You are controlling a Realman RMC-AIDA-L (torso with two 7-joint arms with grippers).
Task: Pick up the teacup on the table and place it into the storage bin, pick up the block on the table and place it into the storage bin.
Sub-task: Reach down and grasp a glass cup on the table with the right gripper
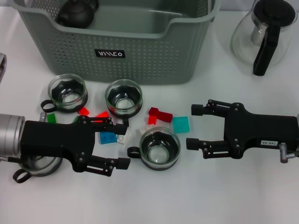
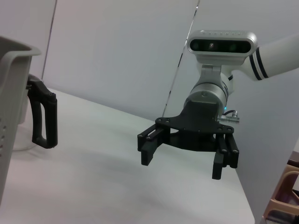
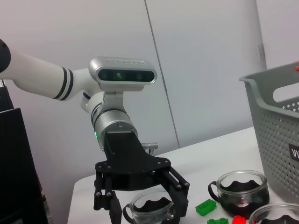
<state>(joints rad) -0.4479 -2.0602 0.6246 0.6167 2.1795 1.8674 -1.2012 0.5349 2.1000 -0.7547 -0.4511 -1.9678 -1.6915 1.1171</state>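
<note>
Left end effector (image 1: 122,144): released, fingers spread, low over the worktop (image 1: 196,200) beside the scattered blocks. Right end effector (image 1: 193,127): released, fingers spread, facing it across the nearest teacup (image 1: 160,148), which stands between the two. Two more teacups (image 1: 68,92) (image 1: 124,97) stand just before the storage bin (image 1: 126,44) at the far edge; a dark teapot (image 1: 77,12) lies inside it. Red block (image 1: 160,114) and teal block (image 1: 181,124) lie near the right fingers. Glass teapot (image 1: 265,32): far right corner. Near worktop bare.

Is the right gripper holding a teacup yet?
No. In the head view the right gripper is open and empty, beside the nearest teacup, which sits on the table.
</note>
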